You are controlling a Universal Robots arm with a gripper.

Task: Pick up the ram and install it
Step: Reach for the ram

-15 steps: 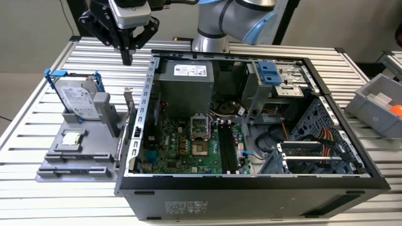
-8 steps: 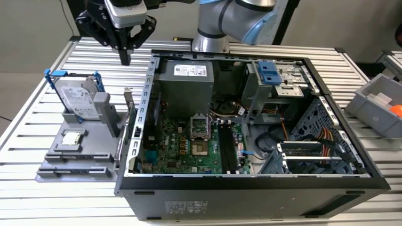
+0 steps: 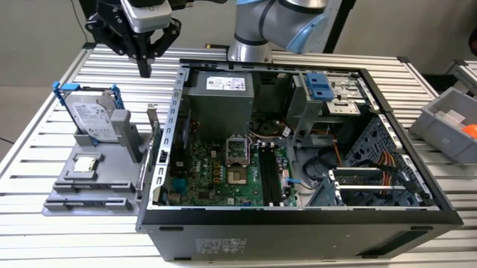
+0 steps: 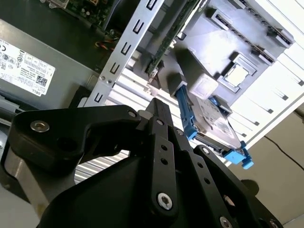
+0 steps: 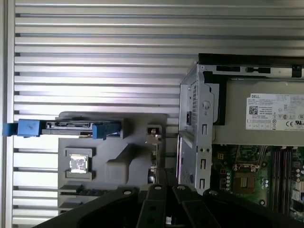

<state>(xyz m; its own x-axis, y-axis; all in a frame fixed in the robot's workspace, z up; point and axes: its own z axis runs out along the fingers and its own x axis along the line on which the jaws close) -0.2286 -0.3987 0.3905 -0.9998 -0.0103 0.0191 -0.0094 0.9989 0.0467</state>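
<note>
The ram (image 3: 152, 127) is in the long, low holders at the front of the grey fixture (image 3: 97, 184), outside the open computer case's wall on the exterior view's left. The second wrist view shows the ram (image 4: 167, 42) edge-on, and the first wrist view shows the ram (image 5: 159, 154) as a thin line. My gripper (image 3: 144, 68) hangs above the table behind the fixture, higher than the ram and apart from it. Its black fingers (image 4: 160, 110) point down, shut together with nothing between them. In the first wrist view the gripper (image 5: 159, 179) lines up close to the expansion card's edge.
A silver hard drive (image 3: 93, 114) in a blue frame stands in the fixture, with a square processor (image 3: 84, 163) lying in front of it. The open case (image 3: 298, 215) shows the motherboard with dark memory slots (image 3: 270, 174). A grey bin (image 3: 446, 127) sits at the exterior view's right.
</note>
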